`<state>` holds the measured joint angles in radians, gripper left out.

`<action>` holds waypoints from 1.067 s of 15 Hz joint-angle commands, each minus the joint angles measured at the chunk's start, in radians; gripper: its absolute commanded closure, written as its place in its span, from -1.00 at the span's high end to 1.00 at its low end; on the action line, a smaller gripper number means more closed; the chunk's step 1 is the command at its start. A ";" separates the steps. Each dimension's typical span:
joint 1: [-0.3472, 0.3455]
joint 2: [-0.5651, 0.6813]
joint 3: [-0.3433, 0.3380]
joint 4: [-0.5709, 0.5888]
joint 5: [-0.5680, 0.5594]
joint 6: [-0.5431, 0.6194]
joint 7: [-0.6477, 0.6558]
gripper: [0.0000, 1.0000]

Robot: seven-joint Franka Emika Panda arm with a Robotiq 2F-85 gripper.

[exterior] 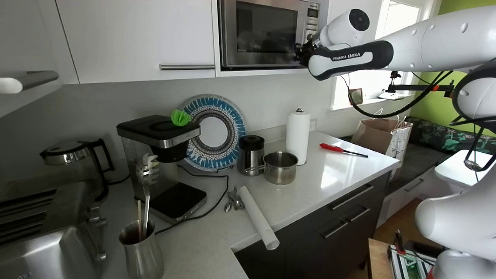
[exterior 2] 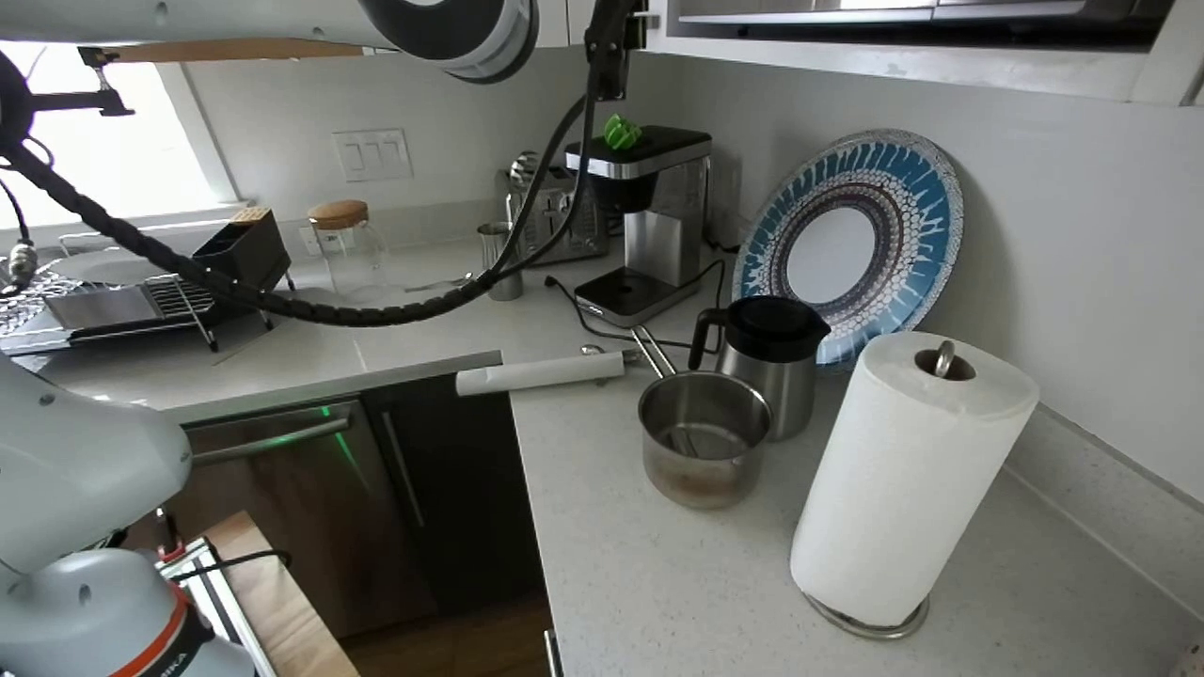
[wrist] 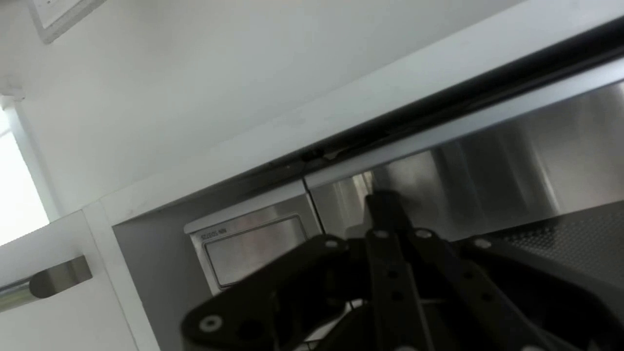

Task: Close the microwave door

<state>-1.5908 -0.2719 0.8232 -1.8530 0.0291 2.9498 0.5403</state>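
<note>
One counter [exterior: 302, 193], microwave [exterior: 267, 33] above, green wall [exterior: 436, 104] beyond.

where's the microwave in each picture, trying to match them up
In an exterior view: the microwave is at the top, right of centre.
In an exterior view: only the bottom of the microwave shows, at top right.
In the wrist view: the microwave spans centre to right, tilted, partly behind the gripper.
Shared landmark: the white ledge along its underside.
</note>
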 commanded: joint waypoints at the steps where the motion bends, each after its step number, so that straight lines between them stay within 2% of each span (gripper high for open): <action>1: 0.189 0.000 -0.137 -0.043 0.097 -0.040 -0.179 -1.00; 2: 0.263 -0.006 -0.199 -0.062 0.140 -0.049 -0.255 -1.00; 5: 0.409 -0.063 -0.336 -0.122 0.299 -0.100 -0.474 -1.00; 6: 0.448 -0.088 -0.379 -0.141 0.337 -0.131 -0.548 -1.00; 7: 0.458 -0.123 -0.406 -0.168 0.337 -0.176 -0.603 -1.00; 8: 0.451 -0.154 -0.420 -0.192 0.309 -0.220 -0.637 -1.00; 9: 0.597 -0.147 -0.558 -0.219 0.146 -0.235 -0.562 -1.00; 10: 0.607 -0.162 -0.575 -0.241 0.088 -0.262 -0.560 -1.00; 13: 0.718 -0.172 -0.667 -0.303 -0.091 -0.340 -0.552 -1.00; 16: 0.782 -0.167 -0.710 -0.364 -0.267 -0.400 -0.530 -1.00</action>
<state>-0.8801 -0.4238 0.1633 -2.1472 -0.0875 2.6017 -0.0228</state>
